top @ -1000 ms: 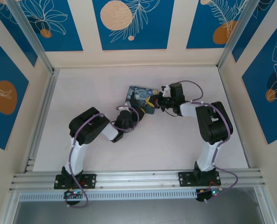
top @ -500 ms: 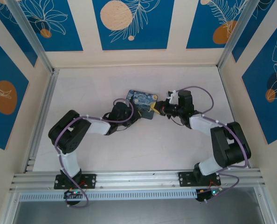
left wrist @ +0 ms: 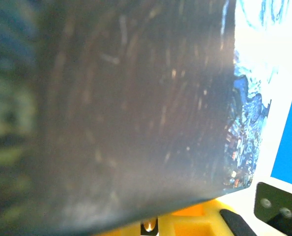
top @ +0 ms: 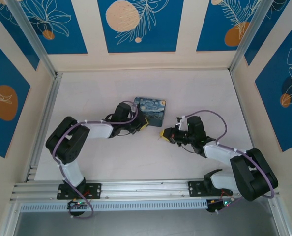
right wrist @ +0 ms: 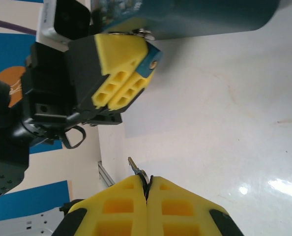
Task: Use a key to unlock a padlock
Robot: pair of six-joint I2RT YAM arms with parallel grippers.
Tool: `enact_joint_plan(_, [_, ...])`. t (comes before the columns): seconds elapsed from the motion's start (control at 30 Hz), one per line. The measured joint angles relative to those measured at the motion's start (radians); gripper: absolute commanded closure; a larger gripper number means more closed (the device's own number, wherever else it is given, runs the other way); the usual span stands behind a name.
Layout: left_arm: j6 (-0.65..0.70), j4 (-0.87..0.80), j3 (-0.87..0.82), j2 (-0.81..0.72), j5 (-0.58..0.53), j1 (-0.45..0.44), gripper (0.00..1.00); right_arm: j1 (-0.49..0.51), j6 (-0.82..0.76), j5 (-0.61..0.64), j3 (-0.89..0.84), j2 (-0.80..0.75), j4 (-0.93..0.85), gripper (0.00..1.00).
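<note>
Between jaws: one key [right wrist: 134,166], one padlock [right wrist: 153,58]

- The right gripper [right wrist: 147,183] comes in from the bottom edge, and its two yellow fingers are pressed together with no gap.
- The key [right wrist: 135,168] is pinched between their tips; a thin metal end sticks out up and to the left.
- The left gripper [right wrist: 136,69] is in the upper left, with its yellow fingers closed on the padlock [right wrist: 152,59].
- The padlock body is blue and has a small round hole on its face.
- A silvery loop shows just above the body, beside the lower edge of the painted box [right wrist: 210,17].
- The key and the padlock are apart, with bare white table [right wrist: 224,123] between them.
</note>
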Motion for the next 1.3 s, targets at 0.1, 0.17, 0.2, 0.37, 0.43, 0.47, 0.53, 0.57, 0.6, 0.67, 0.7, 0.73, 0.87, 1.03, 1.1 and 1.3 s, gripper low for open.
enact_joint_plan(0.1, [-0.055,0.063,-0.072,-0.042,-0.024,0.000,1.00,0.019,0.013,0.026,-0.008,0.008,0.011,1.00])
enact_joint_plan(0.17, [-0.088,0.105,-0.113,-0.064,-0.048,0.000,1.00,0.029,0.020,0.034,-0.007,0.029,0.034,1.00])
enact_joint_plan(0.2, [-0.107,0.128,-0.133,-0.076,-0.063,0.000,1.00,0.034,0.025,0.039,-0.006,0.045,0.048,1.00])
enact_joint_plan(0.37, [-0.174,0.196,-0.173,-0.100,-0.101,0.000,1.00,0.051,0.066,0.047,0.003,0.143,0.125,1.00])
enact_joint_plan(0.43, [-0.189,0.223,-0.173,-0.100,-0.101,0.000,1.00,0.056,0.091,0.048,0.008,0.183,0.169,1.00])
enact_joint_plan(0.47, [-0.192,0.237,-0.173,-0.100,-0.101,0.000,1.00,0.060,0.105,0.049,0.010,0.202,0.195,1.00])
enact_joint_plan(0.53, [-0.197,0.258,-0.173,-0.100,-0.100,0.000,1.00,0.061,0.135,0.049,0.012,0.231,0.239,1.00])
enact_joint_plan(0.57, [-0.199,0.266,-0.172,-0.100,-0.098,0.000,1.00,0.063,0.149,0.049,0.012,0.241,0.259,1.00])
enact_joint_plan(0.6, [-0.199,0.270,-0.171,-0.100,-0.096,0.000,1.00,0.064,0.164,0.049,0.012,0.249,0.280,1.00])
enact_joint_plan(0.67, [-0.199,0.278,-0.167,-0.100,-0.085,0.000,1.00,0.068,0.188,0.050,0.013,0.255,0.307,1.00])
enact_joint_plan(0.7, [-0.199,0.284,-0.166,-0.100,-0.079,0.000,1.00,0.069,0.198,0.051,0.013,0.255,0.320,1.00])
enact_joint_plan(0.73, [-0.199,0.286,-0.163,-0.100,-0.072,0.000,1.00,0.071,0.204,0.053,0.013,0.255,0.329,1.00])
enact_joint_plan(0.87, [-0.201,0.311,-0.152,-0.098,-0.048,0.000,1.00,0.072,0.230,0.060,0.021,0.253,0.345,1.00])
enact_joint_plan(1.03, [-0.227,0.359,-0.139,-0.080,-0.029,0.000,1.00,0.072,0.251,0.079,0.030,0.229,0.345,1.00])
enact_joint_plan(1.1, [-0.241,0.377,-0.138,-0.075,-0.029,-0.002,1.00,0.072,0.262,0.089,0.034,0.217,0.347,1.00])
enact_joint_plan(1.3, [-0.278,0.411,-0.138,-0.074,-0.043,-0.009,1.00,0.072,0.304,0.127,0.040,0.208,0.366,1.00])
